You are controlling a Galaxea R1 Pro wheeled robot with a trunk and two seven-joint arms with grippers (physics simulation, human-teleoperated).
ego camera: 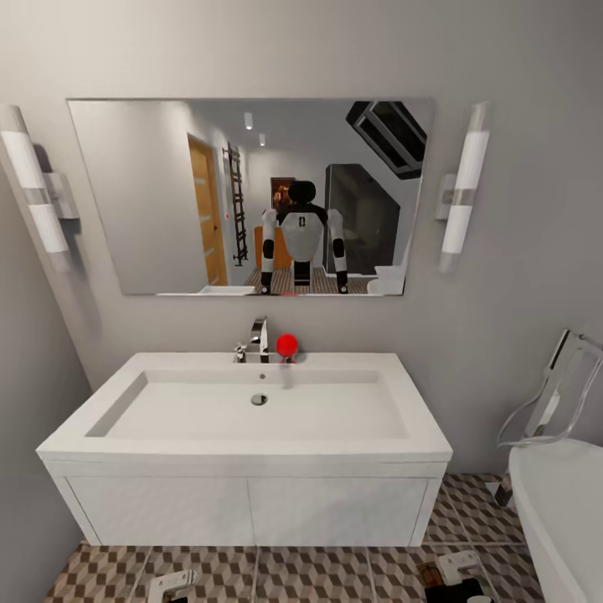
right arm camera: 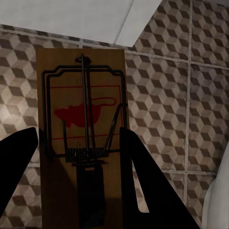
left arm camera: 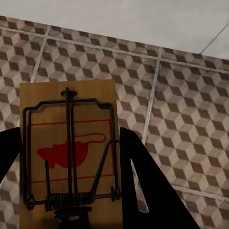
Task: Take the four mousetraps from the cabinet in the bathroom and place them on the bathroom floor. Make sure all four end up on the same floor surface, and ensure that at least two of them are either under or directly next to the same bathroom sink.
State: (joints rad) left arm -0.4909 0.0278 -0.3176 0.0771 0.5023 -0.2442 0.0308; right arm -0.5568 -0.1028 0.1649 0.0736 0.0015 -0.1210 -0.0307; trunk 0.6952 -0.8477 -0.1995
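Note:
My left gripper (left arm camera: 69, 138) is shut on a mousetrap (left arm camera: 67, 119), a brown wooden board with a dark wire spring and a red mouse print. It hangs over the bathroom floor (left arm camera: 181, 119). My right gripper (right arm camera: 78, 138) is shut on a second mousetrap (right arm camera: 81, 95), also above the cube-patterned tiles (right arm camera: 167, 109). In the head view both grippers sit low in front of the vanity, the left gripper (ego camera: 172, 584) and the right gripper (ego camera: 456, 576). The bathroom sink (ego camera: 335, 410) with its chrome tap (ego camera: 258, 339) lies straight ahead. The cabinet is in view.
The white two-door vanity (ego camera: 251, 511) stands off the floor. A white bathtub (ego camera: 561, 511) is close on the right. A small red ball-shaped object (ego camera: 287, 345) rests beside the tap. A mirror (ego camera: 167, 193) above reflects the robot. Patterned floor (ego camera: 318, 578) runs in front.

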